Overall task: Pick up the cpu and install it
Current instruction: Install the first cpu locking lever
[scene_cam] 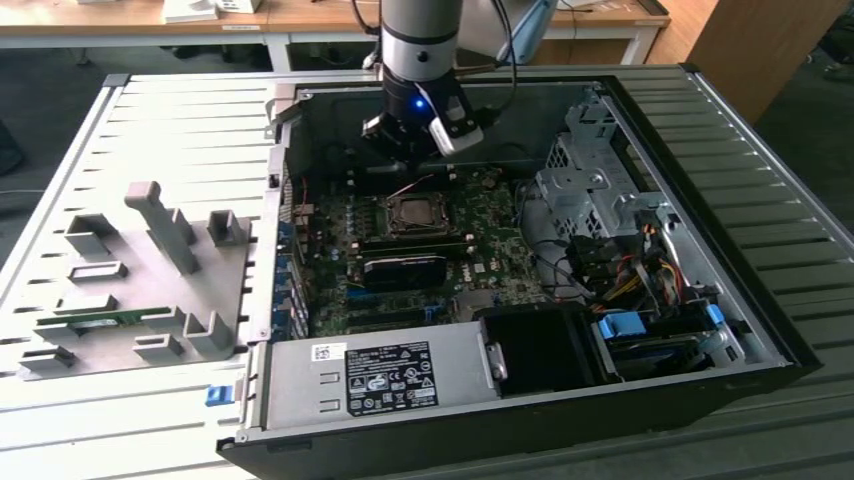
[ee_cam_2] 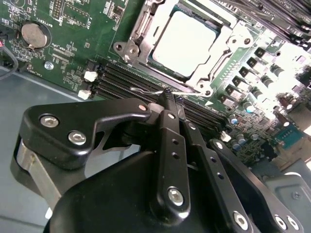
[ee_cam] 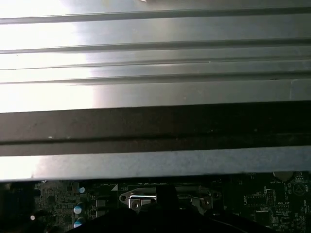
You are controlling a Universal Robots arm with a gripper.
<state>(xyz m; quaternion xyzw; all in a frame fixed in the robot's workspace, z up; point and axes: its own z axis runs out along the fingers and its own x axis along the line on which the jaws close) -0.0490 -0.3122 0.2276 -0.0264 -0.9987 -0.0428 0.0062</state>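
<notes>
The cpu (scene_cam: 416, 212) lies flat in the motherboard socket inside the open computer case (scene_cam: 747, 200), its silver top facing up. In the second wrist view the cpu (ee_cam_2: 184, 41) sits within the socket's metal frame (ee_cam_2: 133, 36), which lies flat around it. My gripper (scene_cam: 400, 158) hangs over the board just behind the socket. Its black fingers (ee_cam_2: 167, 126) are pressed together, with nothing held. The gripper (ee_cam_2: 170, 99) has its tips right at the thin wire socket lever (ee_cam_2: 146, 91), beside the cpu. The first wrist view shows the socket frame (ee_cam: 165, 199) below the case wall (ee_cam: 155, 97).
A grey fixture plate (scene_cam: 147, 270) with upright holders lies left of the case and carries a green memory stick (scene_cam: 94, 320). Inside the case are the power supply (scene_cam: 387, 375), a drive cage (scene_cam: 587, 190) and cable bundles (scene_cam: 627, 270). Memory slots (ee_cam_2: 121, 82) run beside the socket.
</notes>
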